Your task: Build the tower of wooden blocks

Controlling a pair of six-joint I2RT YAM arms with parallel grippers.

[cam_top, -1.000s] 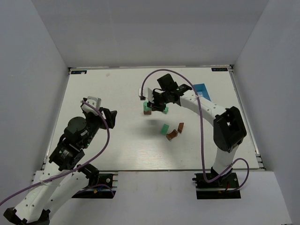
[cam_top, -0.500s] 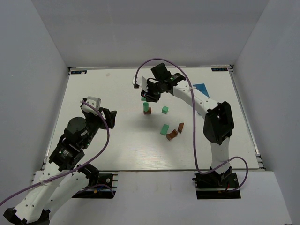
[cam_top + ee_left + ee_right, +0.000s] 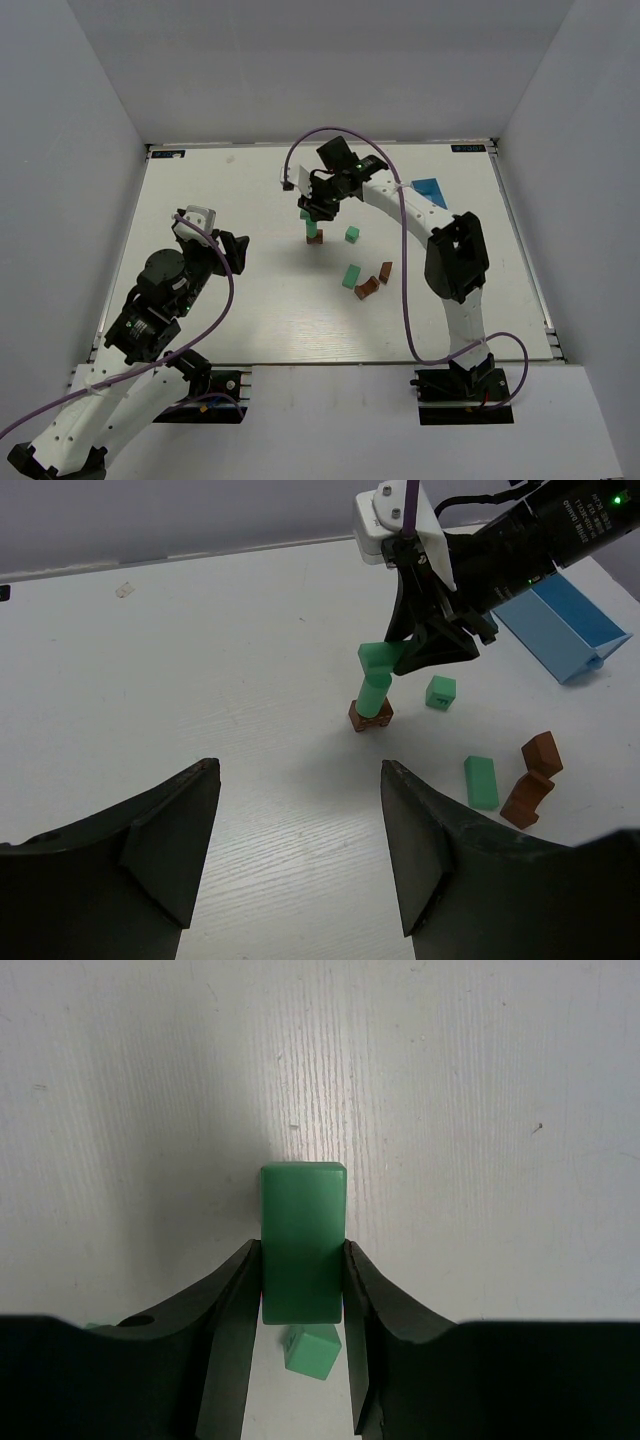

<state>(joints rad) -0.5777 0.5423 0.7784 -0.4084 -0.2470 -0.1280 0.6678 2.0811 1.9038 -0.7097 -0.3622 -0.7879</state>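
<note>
**Top view:** R jaws pinch a green block (image 3: 313,225) from above, near mid-table (image 3: 200,200). Below it, a green cylinder stands on a brown block (image 3: 314,241); together they make the tower (image 3: 314,233). A small green cube (image 3: 352,234) lies just right of R jaws. A flat green piece (image 3: 351,276) lies farther toward the arm bases, w/ two brown pieces (image 3: 367,289) just beside it. A blue box (image 3: 428,190) sits well right of R jaws, partly behind the arm. L jaws hang spread wide, well left of the tower.

**Left wrist view:** L jaws are wide apart, both tips just below mid-picture. The tower (image 3: 372,695) shows in the gap, well beyond the tips. The green block (image 3: 375,683) is in R jaws, above the green cylinder on the brown block (image 3: 371,717). The cube (image 3: 441,692) is just under R jaws, apart from the tower. The flat green piece (image 3: 481,782) and brown pieces (image 3: 535,775) lie right of the L jaws' gap. The blue box (image 3: 565,620) is far right.

**Right wrist view:** R jaws press both long sides of the green block (image 3: 302,1240), so it's clamped. Its long face points at the camera. The cube (image 3: 311,1350) shows between the jaws, nearer the wrist, down on the table (image 3: 480,1110). The brown block is hidden under the green one.
</note>
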